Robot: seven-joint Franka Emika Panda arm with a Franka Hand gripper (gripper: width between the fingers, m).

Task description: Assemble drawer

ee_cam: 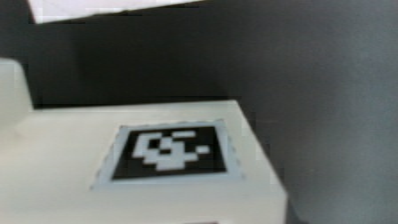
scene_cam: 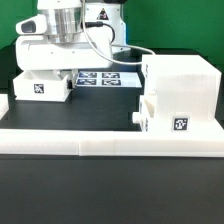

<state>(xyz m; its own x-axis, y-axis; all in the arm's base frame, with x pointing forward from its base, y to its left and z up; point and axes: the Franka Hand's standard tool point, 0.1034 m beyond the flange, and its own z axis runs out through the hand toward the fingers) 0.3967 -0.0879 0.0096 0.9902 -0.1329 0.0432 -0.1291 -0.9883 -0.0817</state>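
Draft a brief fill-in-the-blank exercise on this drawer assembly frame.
1. The large housing stands on the exterior view's ____ side.
2. The arm hangs above the small tray on the exterior view's ____ side.
3. The tag in the wrist view is black and ____.

Missing words: right; left; white

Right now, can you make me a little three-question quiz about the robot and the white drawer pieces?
1. True or false: the big housing stands on the exterior view's right.
2. Which piece is the gripper over? A) the small tray on the exterior view's left B) the big housing C) the marker board
3. Fill in: in the wrist view, the white tray top carries a black-and-white square ____.

Key: 1 true. 2 A. 3 tag. The fingertips are hidden, so I cannot tell if the gripper is open or shut.
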